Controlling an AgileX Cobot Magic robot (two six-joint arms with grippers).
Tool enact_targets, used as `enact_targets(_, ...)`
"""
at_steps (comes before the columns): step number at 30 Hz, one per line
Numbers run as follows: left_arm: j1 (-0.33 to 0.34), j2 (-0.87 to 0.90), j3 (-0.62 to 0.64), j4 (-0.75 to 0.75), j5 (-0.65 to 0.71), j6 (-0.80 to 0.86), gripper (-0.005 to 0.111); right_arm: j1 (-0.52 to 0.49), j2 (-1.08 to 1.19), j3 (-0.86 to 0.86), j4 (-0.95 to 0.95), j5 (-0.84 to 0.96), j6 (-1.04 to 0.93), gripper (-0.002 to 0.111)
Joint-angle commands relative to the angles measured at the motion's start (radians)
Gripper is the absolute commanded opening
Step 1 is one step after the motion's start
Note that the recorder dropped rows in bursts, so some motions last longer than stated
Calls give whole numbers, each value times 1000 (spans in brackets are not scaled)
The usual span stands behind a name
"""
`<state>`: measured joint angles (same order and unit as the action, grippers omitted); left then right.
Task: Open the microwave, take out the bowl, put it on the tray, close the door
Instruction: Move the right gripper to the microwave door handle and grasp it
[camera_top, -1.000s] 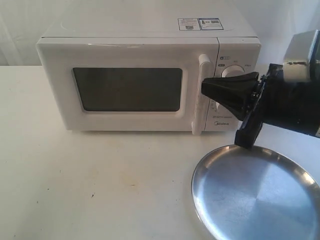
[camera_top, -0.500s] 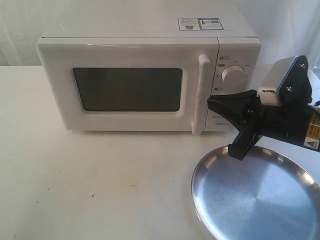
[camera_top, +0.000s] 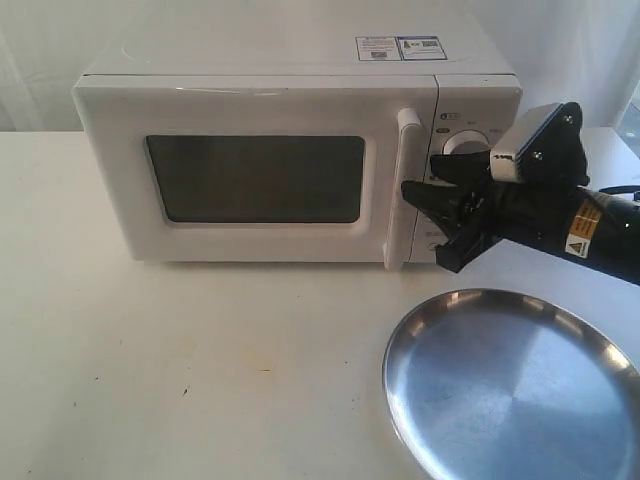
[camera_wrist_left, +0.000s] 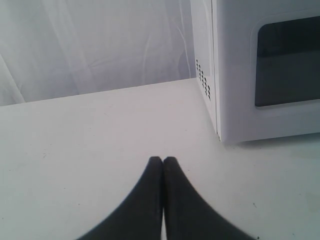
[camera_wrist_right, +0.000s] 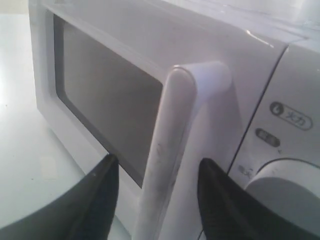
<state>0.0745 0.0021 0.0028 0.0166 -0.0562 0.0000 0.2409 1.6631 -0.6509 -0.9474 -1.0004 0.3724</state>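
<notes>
Fingers of the right arm (camera_wrist_right: 100, 200) straddle the door handle (camera_wrist_right: 170, 130), spread and not yet clamped; the left arm's fingers (camera_wrist_left: 150, 200) are pressed together. Microwave (camera_top: 300, 50) at the counter's (camera_top: 200, 380) far edge is closed, bowl unseen. The opening step is in hand. Next likely: pinch the handle, swing it outward.

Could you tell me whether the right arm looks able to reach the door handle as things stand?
Probably yes: the right gripper is open and appears to straddle the handle, with nothing in between.
</notes>
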Motion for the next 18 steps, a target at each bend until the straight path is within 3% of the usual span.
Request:
enact_targets(1, -1, -2, -3, -8, -5, 0, 0, -4, 41, -42, -19, 9, 39, 45)
enact_targets(8, -1, -2, -3, -8, -5, 0, 0, -4, 126, -120, -70, -48, 99, 43)
enact_targets(12, -1, -2, -3, -8, -5, 0, 0, 0, 175, -179, -101, -82, 155, 33)
enact_targets(14, -1, -2, -3, -8, -5, 0, 0, 0, 183, -189, -145, -123, 162, 17)
enact_targets(15, -1, -2, -3, -8, -5, 0, 0, 0, 183, -189, -161, -151, 163, 1)
enact_targets(18, -1, -2, -3, -8, -5, 0, 0, 0, 183, -189, -199, -200, 161, 0)
